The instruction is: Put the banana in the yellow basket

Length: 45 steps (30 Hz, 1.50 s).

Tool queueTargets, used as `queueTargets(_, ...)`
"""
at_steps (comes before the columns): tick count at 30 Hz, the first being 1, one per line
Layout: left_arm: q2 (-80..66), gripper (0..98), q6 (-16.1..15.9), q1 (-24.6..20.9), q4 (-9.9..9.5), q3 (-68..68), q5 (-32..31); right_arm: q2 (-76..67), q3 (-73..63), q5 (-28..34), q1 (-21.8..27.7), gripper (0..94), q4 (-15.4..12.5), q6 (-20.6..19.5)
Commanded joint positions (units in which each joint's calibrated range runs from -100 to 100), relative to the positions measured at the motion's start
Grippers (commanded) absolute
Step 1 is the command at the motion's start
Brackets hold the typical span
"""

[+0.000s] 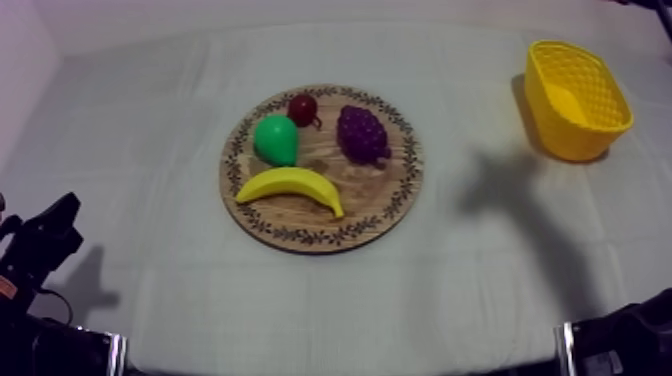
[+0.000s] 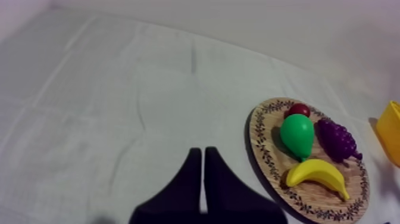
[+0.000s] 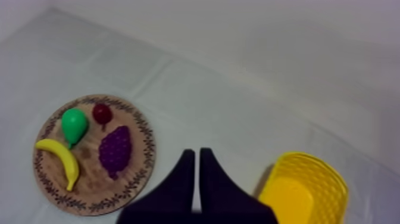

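Observation:
A yellow banana (image 1: 290, 186) lies on the near part of the round wooden board (image 1: 383, 203), at the middle of the table. The yellow basket (image 1: 577, 98) stands at the far right with nothing in it. My left gripper (image 2: 203, 152) is shut on nothing, its fingers together as a narrow wedge over bare cloth, well left of the board (image 2: 269, 150) and banana (image 2: 315, 174). My right gripper (image 3: 197, 154) is likewise shut on nothing. It is held high up, its shadow on the cloth between the board (image 3: 89, 186) with the banana (image 3: 61, 161) and the basket (image 3: 303, 190).
Behind the banana the board also holds a green pear (image 1: 276, 139), a small red fruit (image 1: 302, 108) and purple grapes (image 1: 362, 133). My left arm (image 1: 42, 245) sits low at the table's near left, my right arm (image 1: 625, 335) is raised at the near right.

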Motion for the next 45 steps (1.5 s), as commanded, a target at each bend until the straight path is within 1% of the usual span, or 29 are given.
queueTargets(1, 0.0, 0.1, 0.0, 0.0, 0.0, 0.0, 0.0, 3.5, -0.6, 0.3, -3.4, 0.6, 0.3, 0.0)
queueTargets(7, 0.0, 0.1, 0.0, 0.0, 0.0, 0.0, 0.0, 9.5, -0.8, 0.5, -10.1, 0.6, 0.6, -0.1)
queueTargets(12, 0.0, 0.1, 0.0, 0.0, 0.0, 0.0, 0.0, 15.3, -1.4, 0.7, -14.3, 0.6, -0.2, 1.1)
queueTargets(16, 0.0, 0.1, 0.0, 0.0, 0.0, 0.0, 0.0, 20.1, -2.8, 1.2, -16.7, 0.6, -0.9, 2.1)
queueTargets(22, 0.0, 0.1, 0.0, 0.0, 0.0, 0.0, 0.0, 27.0, -4.7, 0.5, -20.1, 0.5, -0.3, 3.0)
queueTargets(27, 0.0, 0.1, 0.0, 0.0, 0.0, 0.0, 0.0, 33.2, -7.1, 1.1, -21.5, 4.6, -0.9, 5.0)
queueTargets(28, 0.0, 0.1, 0.0, 0.0, 0.0, 0.0, 0.0, 34.4, -7.7, 1.3, -21.6, 6.8, -1.1, 5.5)
queueTargets(30, 0.0, 0.1, 0.0, 0.0, 0.0, 0.0, 0.0, 36.5, -8.6, 1.4, -21.8, 15.5, -1.6, 6.6)
queueTargets(34, 0.0, 0.1, 0.0, 0.0, 0.0, 0.0, 0.0, 39.7, -9.8, 2.1, -22.2, 41.5, -2.2, 7.8)
queueTargets(37, 0.0, 0.1, 0.0, 0.0, 0.0, 0.0, 0.0, 41.8, -11.6, 3.5, -22.8, 56.3, -2.0, 7.8)
queueTargets(40, 0.0, 0.1, 0.0, 0.0, 0.0, 0.0, 0.0, 43.5, -13.2, 3.9, -23.3, 63.4, -1.8, 7.7)
queueTargets(42, 0.0, 0.1, 0.0, 0.0, 0.0, 0.0, 0.0, 44.5, -14.0, 3.6, -23.7, 65.2, -1.9, 7.6)
queueTargets(45, 0.0, 0.1, 0.0, 0.0, 0.0, 0.0, 0.0, 46.6, -14.6, 2.5, -24.0, 65.7, -2.4, 8.0)
